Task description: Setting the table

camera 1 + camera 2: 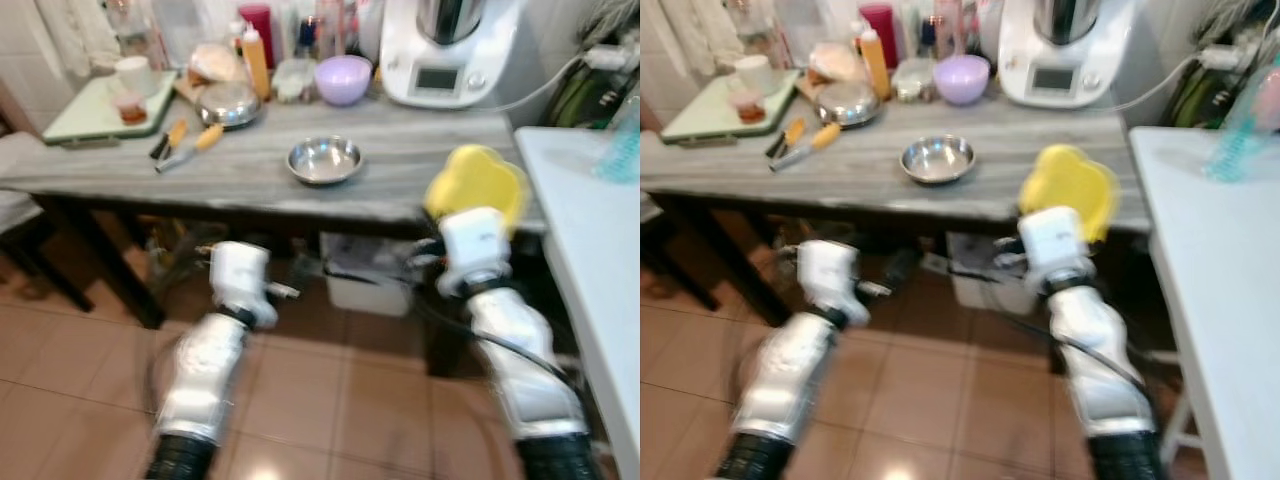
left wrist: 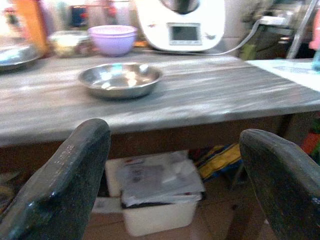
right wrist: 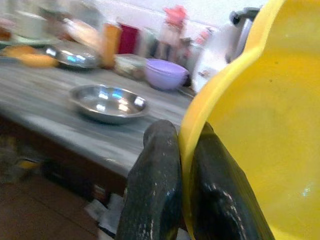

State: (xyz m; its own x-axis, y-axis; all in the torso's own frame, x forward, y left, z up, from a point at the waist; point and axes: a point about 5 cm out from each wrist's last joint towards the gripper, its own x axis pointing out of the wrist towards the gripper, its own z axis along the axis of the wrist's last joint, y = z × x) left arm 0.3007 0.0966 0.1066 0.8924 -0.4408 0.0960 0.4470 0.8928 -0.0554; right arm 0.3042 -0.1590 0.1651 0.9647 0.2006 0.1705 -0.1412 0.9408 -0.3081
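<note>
- Left eye view: the right gripper held a yellow plate upright at the near right corner of the grey table, its face tipped toward the camera. The steel bowl sat on the tabletop ahead and to the left of the plate, farther from the right arm than from the left gripper, which hung in front of the table edge. The picture was blurred, and the right gripper's fingers were hidden behind the wrist and the plate.
- Right eye view: same layout; the plate overlapped the table's front edge, so I could not tell whether it was over the top or just short of it.
- Left wrist view: the two black fingers stood wide apart with nothing between them, above table height, the bowl ahead on the top.
- Right wrist view: the two fingers pinched the plate's rim, one on each face. The bowl lay beyond, on the side away from the plate. Most of the plate was cut off by the frame.
</note>
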